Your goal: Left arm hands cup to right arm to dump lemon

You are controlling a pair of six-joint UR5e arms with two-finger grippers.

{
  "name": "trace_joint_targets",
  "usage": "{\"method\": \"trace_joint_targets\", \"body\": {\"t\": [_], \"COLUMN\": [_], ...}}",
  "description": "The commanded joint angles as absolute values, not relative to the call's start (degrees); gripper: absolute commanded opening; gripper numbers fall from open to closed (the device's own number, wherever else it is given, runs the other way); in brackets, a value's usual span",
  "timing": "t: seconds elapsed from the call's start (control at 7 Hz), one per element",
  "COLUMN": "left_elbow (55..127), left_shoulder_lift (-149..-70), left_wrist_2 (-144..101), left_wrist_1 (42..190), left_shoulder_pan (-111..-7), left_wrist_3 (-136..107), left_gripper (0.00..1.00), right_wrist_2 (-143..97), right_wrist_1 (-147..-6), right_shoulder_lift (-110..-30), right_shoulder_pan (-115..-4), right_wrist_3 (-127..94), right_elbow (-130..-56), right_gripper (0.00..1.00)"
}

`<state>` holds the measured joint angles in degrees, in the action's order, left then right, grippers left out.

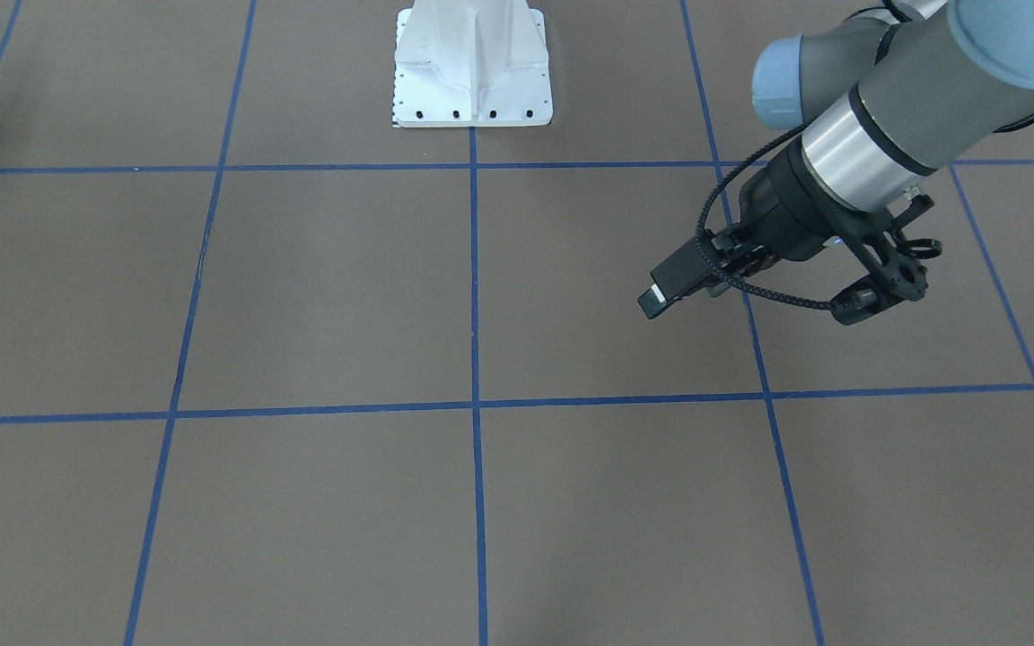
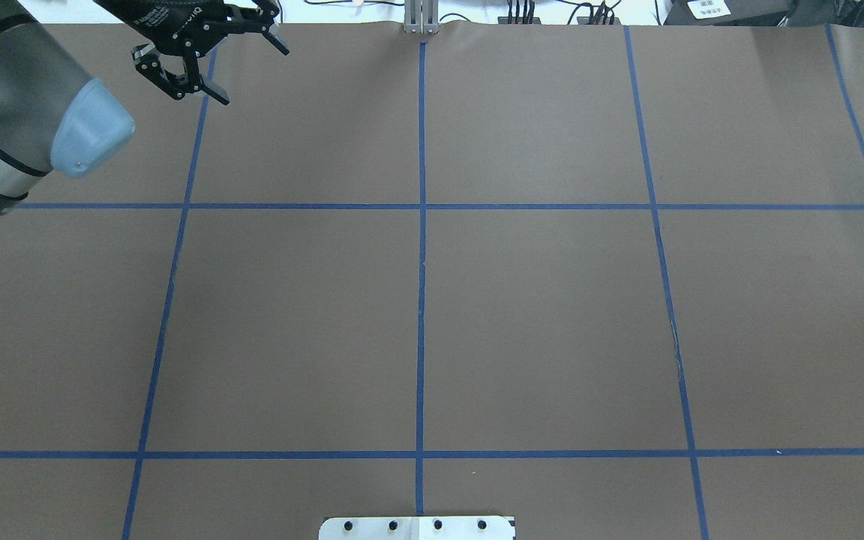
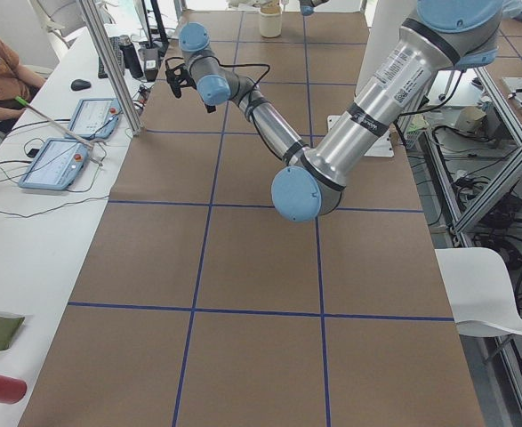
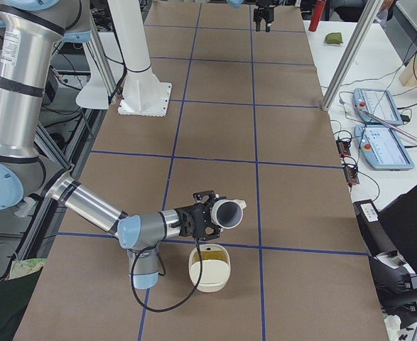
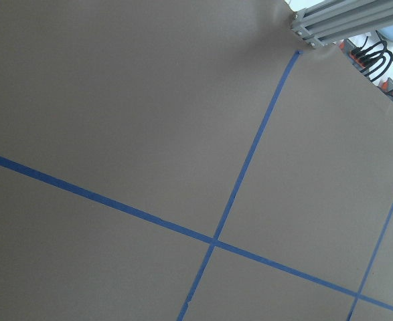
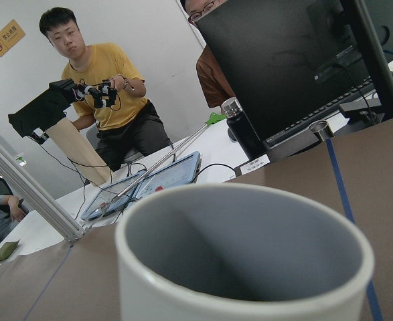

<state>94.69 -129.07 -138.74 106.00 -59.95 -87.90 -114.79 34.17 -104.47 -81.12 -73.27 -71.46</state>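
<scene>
Grey-lined cream cup (image 6: 243, 254) is seen tipped over the blue-taped brown bench (image 4: 215, 128); left jaws apart, right jaws closed on the cup.

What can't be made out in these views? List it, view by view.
The right gripper: seen only in exterior right, small; its wrist view has the cup in the lower middle, and the jaws cannot be seen there.
The cup's bottom: hidden behind its near rim in the right wrist view.
The bowl: holds a yellowish patch, too small in exterior right to identify.
Overhead and front-facing views: cup and bowl lie outside the frame.
</scene>
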Motion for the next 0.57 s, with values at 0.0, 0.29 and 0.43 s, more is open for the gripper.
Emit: {"method": "trace_joint_targets", "body": {"t": [0.0,0.29,0.43], "left_elbow": [94.31,94.48,94.40], "left_shoulder_lift": [-128.94,-128.76,-128.67], "left_wrist_2": [-138.08,-137.47,-136.76], "left_wrist_1": [106.08,106.08,106.08], "left_shoulder_pan": [-59.85,-59.85,-59.85], "left_wrist_3": [-87.89,-87.89,-87.80], "left_gripper": [1.00,1.00,1.00], "right_wrist_2": [-120.65,-120.32,-119.71], "right_wrist_1": [18.02,-5.59,-13.98], "right_shoulder_lift": [-103.80,-100.58,-96.11], "right_shoulder_pan": [-85.68,-85.69,-85.69], "right_wrist_3": [-69.99,-57.37,-50.95], "right_elbow": [-84.04,-96.63,-97.55], "right_gripper": [0.00,0.00,0.00]}}
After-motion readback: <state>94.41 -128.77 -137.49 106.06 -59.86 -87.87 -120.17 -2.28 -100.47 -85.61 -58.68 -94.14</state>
